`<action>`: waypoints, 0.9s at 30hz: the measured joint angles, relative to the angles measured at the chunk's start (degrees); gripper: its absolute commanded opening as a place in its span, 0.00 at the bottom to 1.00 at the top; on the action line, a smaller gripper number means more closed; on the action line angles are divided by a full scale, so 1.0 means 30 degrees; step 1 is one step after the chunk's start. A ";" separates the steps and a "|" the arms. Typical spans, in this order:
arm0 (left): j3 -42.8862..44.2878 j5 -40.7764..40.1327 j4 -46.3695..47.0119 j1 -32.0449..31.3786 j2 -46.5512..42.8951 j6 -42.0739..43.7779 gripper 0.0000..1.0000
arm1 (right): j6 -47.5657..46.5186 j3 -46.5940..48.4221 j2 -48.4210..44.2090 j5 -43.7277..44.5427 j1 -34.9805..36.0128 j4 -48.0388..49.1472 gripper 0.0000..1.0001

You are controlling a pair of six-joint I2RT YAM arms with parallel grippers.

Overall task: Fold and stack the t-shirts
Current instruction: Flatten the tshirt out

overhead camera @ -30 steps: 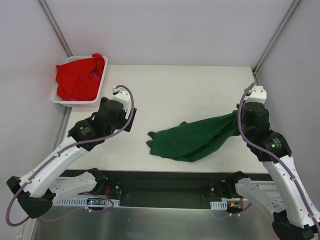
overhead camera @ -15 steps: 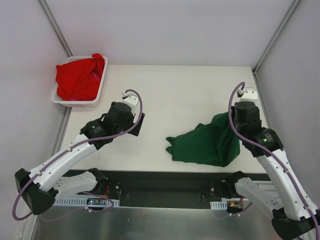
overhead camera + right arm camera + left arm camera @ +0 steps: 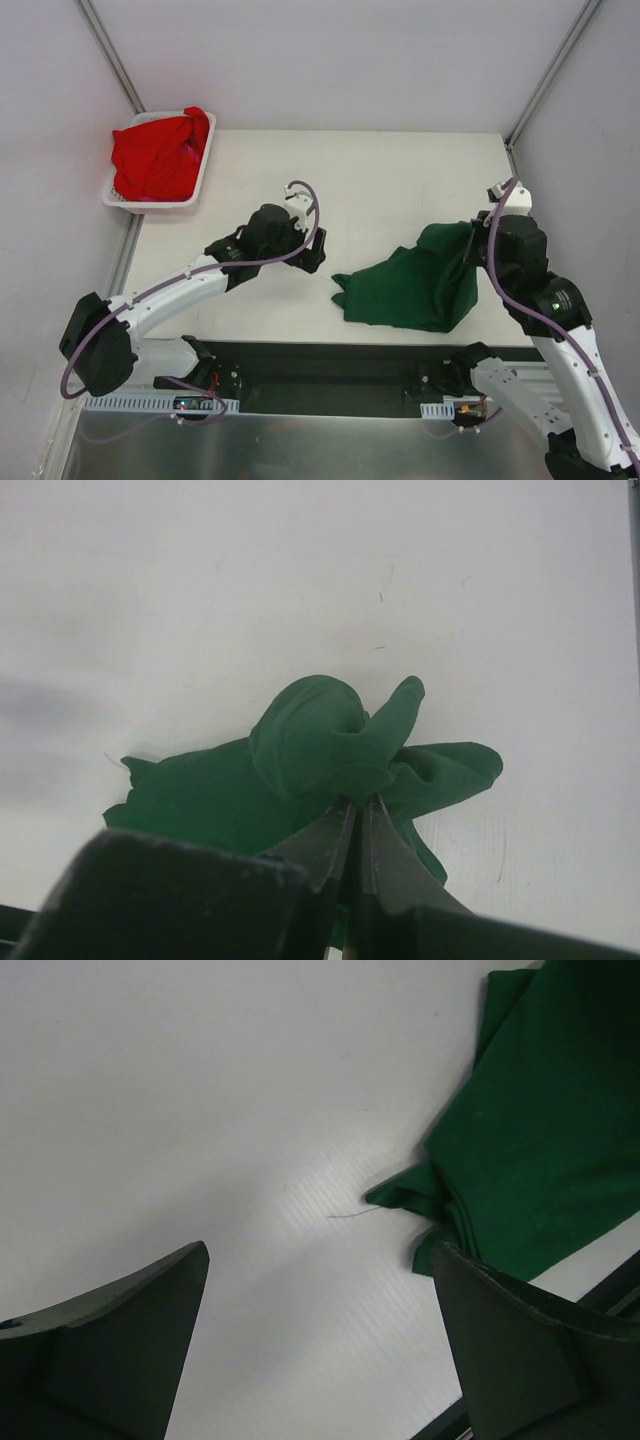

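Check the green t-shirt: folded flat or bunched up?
Bunched up: the green t-shirt lies crumpled, one end pinched in the shut right end effector.

Table (image 3: 380, 180): white and flat, with walls at the back and sides.
Green shirt (image 3: 415, 290): lies bunched up on the near right part of the table, close to the front edge. Its right end is pulled up off the top.
Basket (image 3: 150, 205): white, sits at the far left corner, well apart from the green shirt.
Thread (image 3: 352, 1214): thin, lies on the table just beside the green shirt's left tip.
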 measured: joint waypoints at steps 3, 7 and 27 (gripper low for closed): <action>0.0066 0.0911 0.1763 -0.0444 0.1428 -0.0386 0.93 | 0.0146 0.0568 -0.0291 -0.0882 0.0000 -0.0364 0.01; 0.0517 0.1486 0.2521 -0.1100 0.2994 -0.0634 0.93 | 0.0823 0.0707 -0.0794 -0.2404 0.0000 -0.1370 0.36; 0.0780 0.2594 0.4692 -0.1596 0.3898 -0.1763 0.92 | 0.2980 -0.2076 -0.2259 -0.2987 0.0000 -0.4160 0.79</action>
